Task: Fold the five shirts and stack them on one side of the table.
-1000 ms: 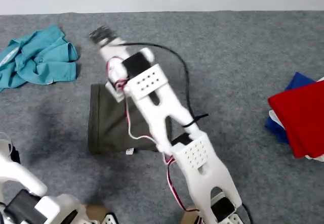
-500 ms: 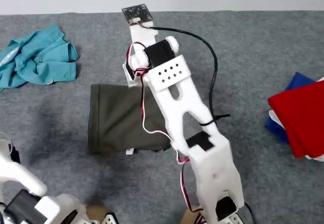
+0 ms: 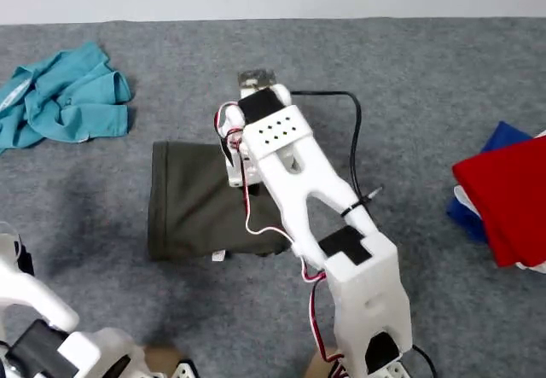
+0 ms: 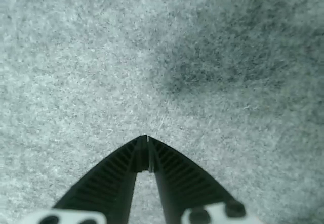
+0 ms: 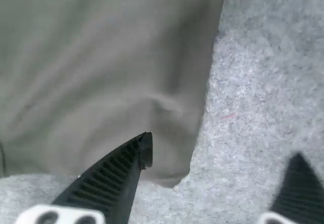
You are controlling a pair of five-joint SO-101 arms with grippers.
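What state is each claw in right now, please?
Left claw: closed, holding nothing.
Right claw: open, holding nothing, at the edge of the olive shirt.

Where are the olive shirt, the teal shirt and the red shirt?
olive shirt [image 3: 188, 199], high view, middle of its folded panel
teal shirt [image 3: 72, 105], high view, centre of the crumpled heap
red shirt [image 3: 512, 199], high view, its flat top
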